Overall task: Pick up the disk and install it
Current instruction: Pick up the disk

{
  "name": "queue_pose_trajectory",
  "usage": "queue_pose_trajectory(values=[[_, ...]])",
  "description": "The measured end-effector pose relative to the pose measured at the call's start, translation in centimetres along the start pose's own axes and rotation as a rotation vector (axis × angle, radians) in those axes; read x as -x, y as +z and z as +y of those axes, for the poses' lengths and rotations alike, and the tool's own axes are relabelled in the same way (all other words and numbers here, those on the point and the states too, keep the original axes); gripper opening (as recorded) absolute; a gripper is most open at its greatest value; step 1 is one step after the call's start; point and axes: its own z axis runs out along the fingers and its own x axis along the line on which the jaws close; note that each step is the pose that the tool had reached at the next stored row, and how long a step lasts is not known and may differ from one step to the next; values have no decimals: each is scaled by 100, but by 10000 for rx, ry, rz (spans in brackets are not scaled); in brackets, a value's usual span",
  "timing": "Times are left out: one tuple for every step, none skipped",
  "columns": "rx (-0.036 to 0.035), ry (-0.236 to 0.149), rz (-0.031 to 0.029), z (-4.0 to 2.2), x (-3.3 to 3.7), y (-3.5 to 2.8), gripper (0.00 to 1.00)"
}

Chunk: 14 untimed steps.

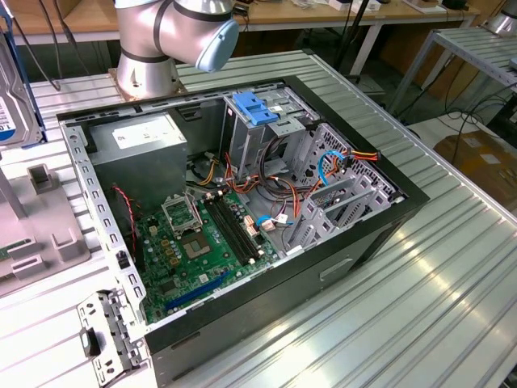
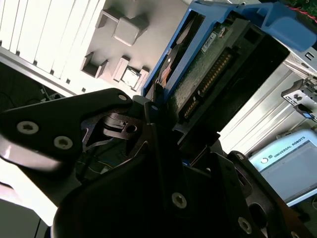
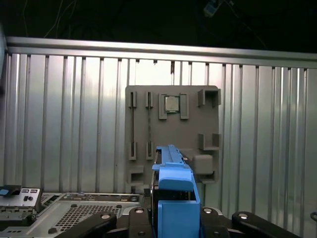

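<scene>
Disk (image 2: 198, 84), blue-framed, green circuit face, in tool (image 3: 173, 218)

The black gripper (image 2: 166, 131) is clamped on the edge of the disk (image 2: 233, 54), whose green circuit board (image 2: 198, 84) faces the camera inside the blue carrier (image 2: 277, 22), with a grey fixture plate (image 2: 121, 34) on the ribbed metal table (image 2: 34, 34) beyond.

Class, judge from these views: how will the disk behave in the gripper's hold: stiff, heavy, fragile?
Likely stiff: the disk is a silver slab in a blue carrier, jutting straight from the gripper without sagging. Probably heavy for its size. Its bare circuit board and connector pins look knock-sensitive.
</scene>
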Motion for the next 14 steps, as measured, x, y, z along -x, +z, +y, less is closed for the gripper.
queue_pose_trajectory(values=[[0, 1, 0, 0, -10, 0, 36], [0, 0, 0, 0, -18, -1, 36], [0, 0, 0, 0, -26, -1, 36], [0, 0, 0, 1, -33, -2, 36], [0, 0, 0, 1, -41, -2, 36], [-1, 0, 0, 1, -49, -2, 36], [0, 0, 0, 1, -59, -2, 36], [0, 1, 0, 2, -65, -2, 36], [0, 1, -1, 2, -74, -2, 36], [-1, 1, 0, 2, -81, -3, 36], [0, 1, 0, 2, -91, -3, 36], [0, 1, 0, 3, -97, -4, 36], [-1, 0, 0, 3, -110, -4, 36], [0, 0, 0, 3, -128, -4, 36]])
